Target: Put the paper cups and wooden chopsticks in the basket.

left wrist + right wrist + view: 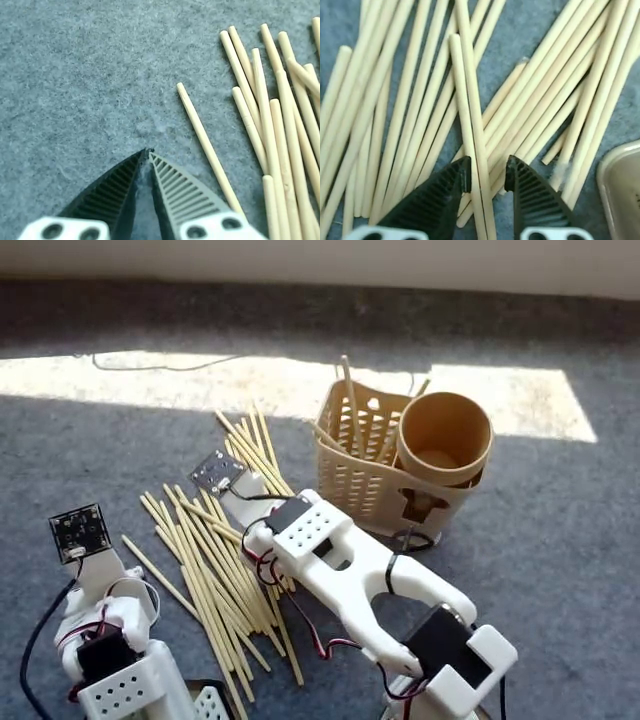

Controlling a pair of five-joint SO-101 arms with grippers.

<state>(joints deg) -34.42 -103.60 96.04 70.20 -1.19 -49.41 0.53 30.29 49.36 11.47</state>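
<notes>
The chopstick stage is judged to be in hand. One paper cup is already lodged in the basket, tipped at an angle with a few sticks poking up beside it. The bulk of the wooden chopsticks is spread on the grey carpet just beside the basket. The right gripper is held low over that pile, jaws parted, with one chopstick framed between them (a second may be in the gap too; it cannot be told). A squeeze and a lift toward the basket is what is called for next, with care that the stick is not pinched askew. The left gripper is closed on nothing, tips together over bare carpet, and a lone chopstick lies just beside it. Part of the pile is covered by the right arm in the high view. Whether further cups remain cannot be judged, and a pale rounded edge, cut off in the right wrist view, cannot be identified.
</notes>
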